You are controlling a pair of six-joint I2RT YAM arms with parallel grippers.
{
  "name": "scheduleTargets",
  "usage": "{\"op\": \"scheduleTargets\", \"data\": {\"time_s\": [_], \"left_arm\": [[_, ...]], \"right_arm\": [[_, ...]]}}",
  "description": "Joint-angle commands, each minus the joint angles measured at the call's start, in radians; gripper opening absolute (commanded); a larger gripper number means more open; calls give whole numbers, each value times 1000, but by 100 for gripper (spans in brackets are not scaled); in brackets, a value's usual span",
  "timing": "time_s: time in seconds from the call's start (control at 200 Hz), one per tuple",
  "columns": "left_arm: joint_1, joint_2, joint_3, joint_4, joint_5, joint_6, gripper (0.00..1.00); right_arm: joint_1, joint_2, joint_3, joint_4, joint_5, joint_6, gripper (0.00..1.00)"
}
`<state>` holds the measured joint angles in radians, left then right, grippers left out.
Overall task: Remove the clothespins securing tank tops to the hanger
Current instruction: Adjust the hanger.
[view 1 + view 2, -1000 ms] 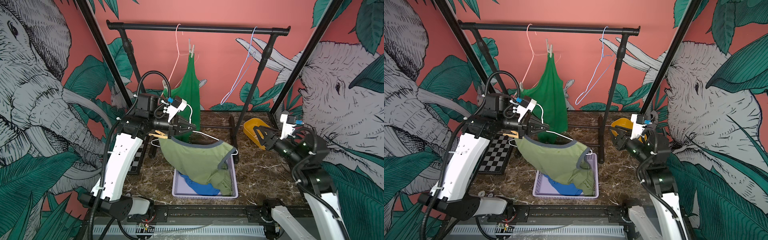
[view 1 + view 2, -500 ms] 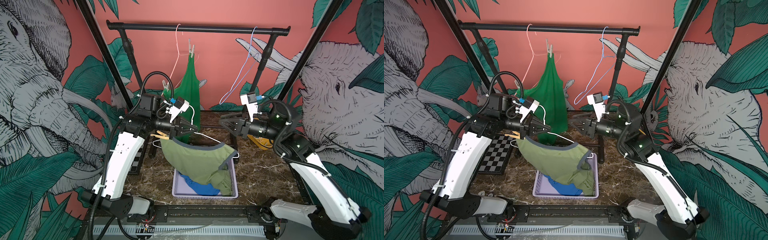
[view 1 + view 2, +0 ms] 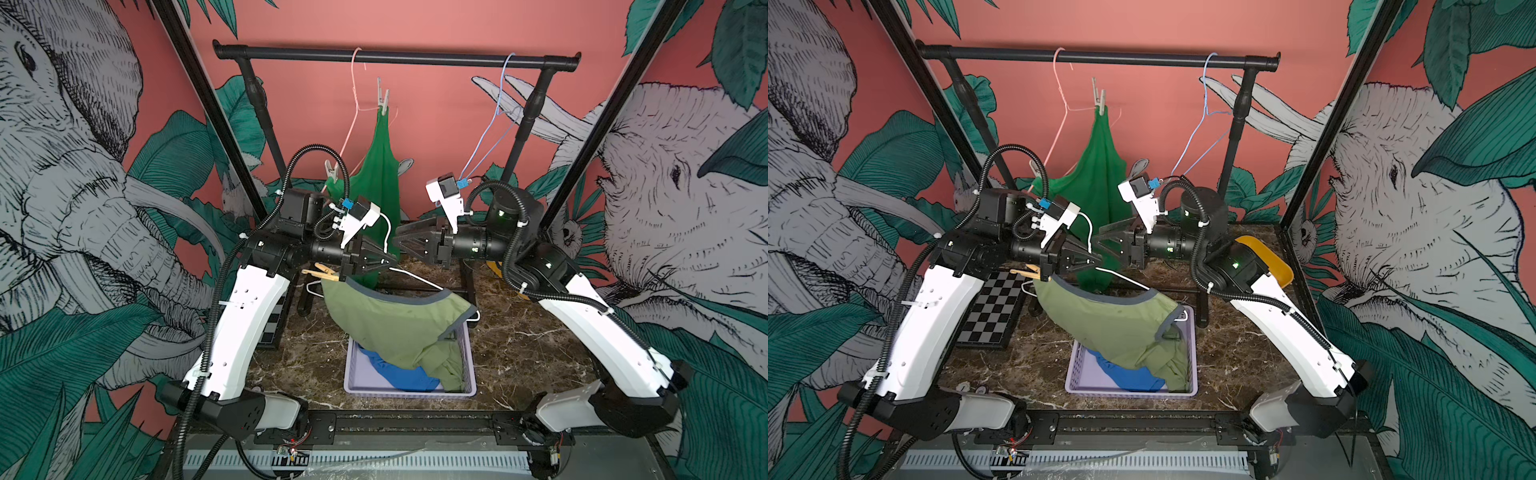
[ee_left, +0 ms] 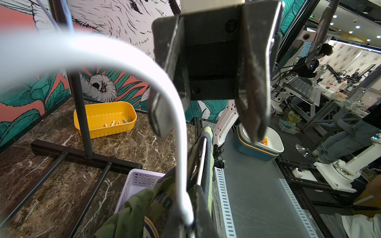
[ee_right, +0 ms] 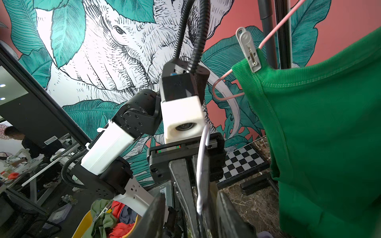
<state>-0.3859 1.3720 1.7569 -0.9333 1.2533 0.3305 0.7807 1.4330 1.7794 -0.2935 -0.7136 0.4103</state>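
Hanger (image 3: 415,276) hook is clamped in left gripper (image 3: 390,262) | right gripper (image 3: 398,239) is held parted, closed on nothing, facing it with tips near | tan pin (image 3: 322,272) is clipped on olive top (image 3: 399,324) just below left gripper's base | green top (image 3: 380,166) is pinned up beyond both.

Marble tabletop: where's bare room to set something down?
Bare marble lies between the lavender basket and the right arm, and a narrower strip between basket and left arm. Crowded centre: basket, olive top, rack feet.
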Motion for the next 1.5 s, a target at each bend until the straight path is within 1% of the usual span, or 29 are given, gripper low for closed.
{"op": "scheduleTargets", "data": {"time_s": [0.0, 0.055, 0.185, 0.265, 0.355, 0.41, 0.47, 0.605, 0.665, 0.72, 0.805, 0.91, 0.98, 1.095, 1.205, 1.275, 1.41, 1.495], "left_arm": [[-7, -44, 10, 0, 41, 8, 8], [-7, -46, 10, 1, 43, 8, 8], [-8, -49, 16, 1, 47, 7, 8], [-10, -50, 21, 2, 58, 3, 8], [-11, -49, 23, 4, 60, 2, 9], [-13, -49, 24, 5, 62, 1, 9], [-13, -51, 25, 5, 61, 3, 9], [-13, -50, 29, 0, 46, 14, 14], [-12, -51, 33, -10, 40, 28, 23], [-13, -52, 38, -24, 30, 46, 29], [-13, -58, 54, -62, 16, 84, 40], [-13, -63, 102, -133, -11, 155, 52], [-12, -62, 146, -186, -37, 202, 57], [-12, -65, 233, -277, -82, 286, 64], [-13, -67, 303, -341, -133, 335, 68], [-13, -70, 344, -389, -172, 388, 71], [-12, -84, 397, -477, -246, 477, 76], [-12, -98, 404, -536, -288, 547, 80]], "right_arm": [[24, 25, 43, 26, 5, -27, 40], [29, 39, 50, 24, 6, -30, 39], [39, 53, 56, 21, 11, -35, 31], [39, 62, 60, 21, 10, -33, 21], [40, 69, 58, 30, 5, -28, 16], [40, 72, 55, 34, 0, -24, 9], [40, 73, 50, 41, -11, -17, 0], [40, 60, 24, 61, -20, -18, 0], [40, 48, 14, 60, -14, -34, 0], [38, 34, 5, 55, -12, -48, 0], [37, 16, 12, 9, -6, -81, 0], [23, -8, 11, -18, -9, -93, 0], [9, -28, 1, -19, -8, -89, 0], [-12, -58, -7, -30, -20, -90, 0], [-27, -80, -12, -44, -20, -94, 0], [-38, -93, -17, -47, -35, -97, 0], [-56, -109, -17, -78, -41, -111, 0], [-70, -118, -19, -101, -44, -129, 0]]}}
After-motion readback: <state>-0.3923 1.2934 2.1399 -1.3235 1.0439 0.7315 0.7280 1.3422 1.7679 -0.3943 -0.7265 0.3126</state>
